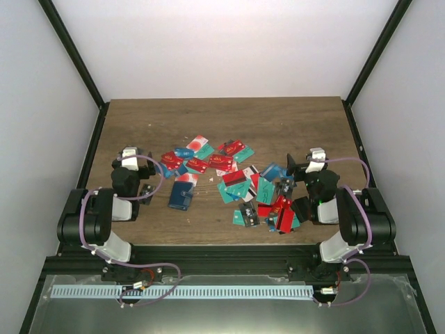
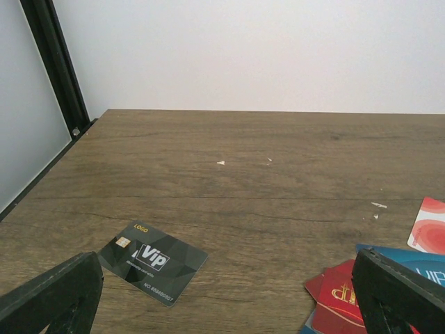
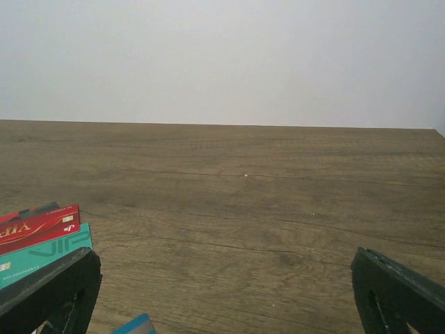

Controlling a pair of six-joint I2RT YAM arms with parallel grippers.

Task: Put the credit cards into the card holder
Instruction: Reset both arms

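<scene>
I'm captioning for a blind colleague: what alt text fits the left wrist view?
A black VIP card lies flat on the wooden table just ahead of the open left gripper. Red and blue cards overlap at lower right.

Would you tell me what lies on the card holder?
Nothing clearly lies on the card holder; a white-and-red card sits beyond its far edge. Its inside is hidden.

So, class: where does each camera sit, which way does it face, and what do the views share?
Top external: above, behind the left arm and right arm (both visible), looking down on the table, credit cards and card holder.
Left wrist: low, facing the far wall; its open left gripper frames a black card.
Right wrist: low, facing the far wall; its open right gripper shows.
Shared: table and red cards, in all three.
</scene>
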